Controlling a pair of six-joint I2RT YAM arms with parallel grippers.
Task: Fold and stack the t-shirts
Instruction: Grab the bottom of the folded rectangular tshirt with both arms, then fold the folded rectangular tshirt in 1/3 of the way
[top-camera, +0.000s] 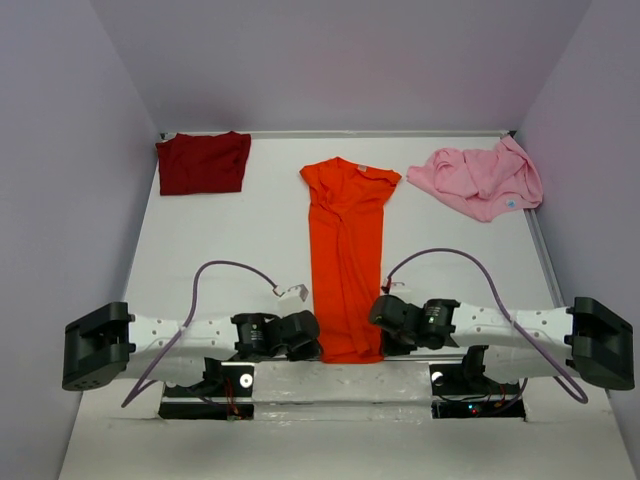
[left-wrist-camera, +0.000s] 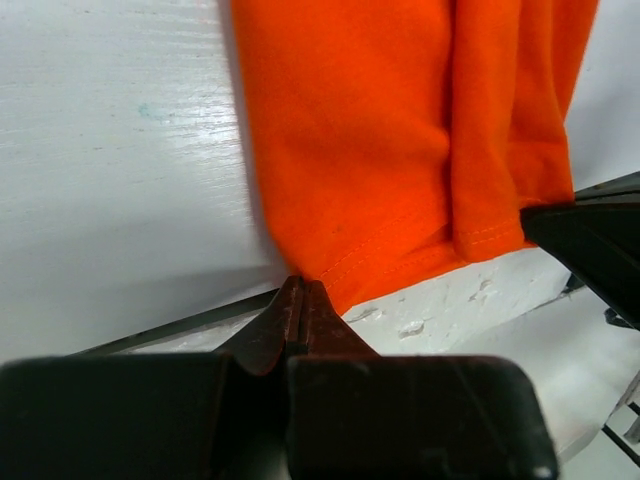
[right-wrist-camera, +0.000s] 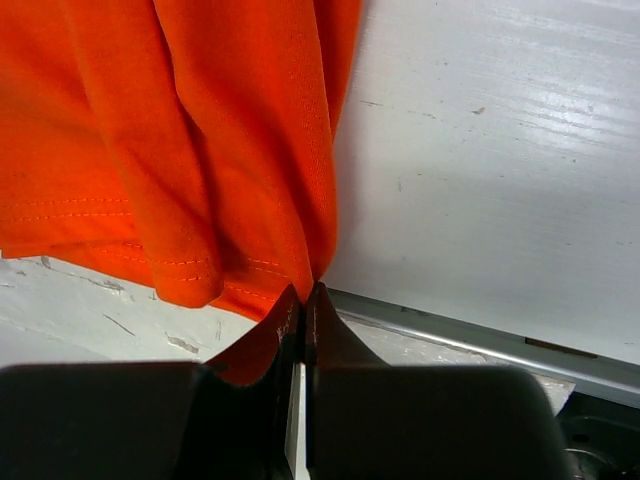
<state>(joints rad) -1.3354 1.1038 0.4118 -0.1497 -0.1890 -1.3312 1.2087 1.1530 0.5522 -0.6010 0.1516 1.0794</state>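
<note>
Top external view: the white bench (top-camera: 230, 250) carries the orange t-shirt (top-camera: 345, 260) lengthwise at centre, the pink t-shirt (top-camera: 480, 180) crumpled far right, and the maroon t-shirt (top-camera: 203, 163) folded far left. Its near hem corners are pinched by the left fingers (left-wrist-camera: 303, 300) and the right fingers (right-wrist-camera: 303, 300).

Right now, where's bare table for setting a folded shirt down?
Free: bare table between maroon t-shirt and orange t-shirt, running down the left side; another strip between orange t-shirt and pink t-shirt, wider below the pink. Crowded: near edge, where left fingers and right fingers pinch the orange hem corners.
</note>
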